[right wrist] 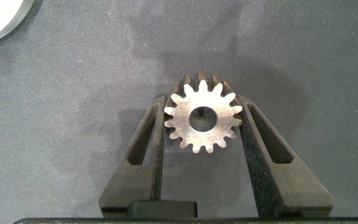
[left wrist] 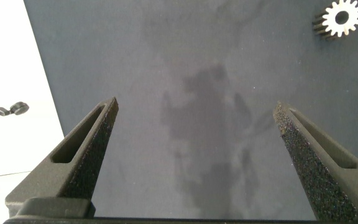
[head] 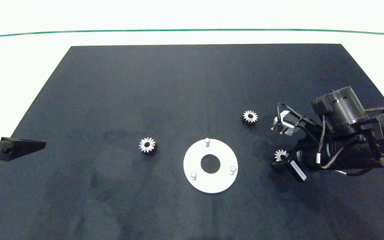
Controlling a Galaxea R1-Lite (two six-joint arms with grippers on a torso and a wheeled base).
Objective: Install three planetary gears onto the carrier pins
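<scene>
The right gripper [right wrist: 204,121] clamps one gear [right wrist: 202,121] on the mat right of the disc [head: 210,165]; its pins [head: 207,141] are bare. The left gripper [left wrist: 194,134] gapes wide at the bench's left edge.

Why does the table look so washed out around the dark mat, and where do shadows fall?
Head view: the white table glares bright; faint blotchy marks show on the mat. Right wrist view: a soft shadow spreads around the gear between the right gripper fingers. Left wrist view: smudgy patches.

disc [head: 192,163] ringed by open mat [head: 112,200] — pins [head: 207,141] unobstructed
</scene>
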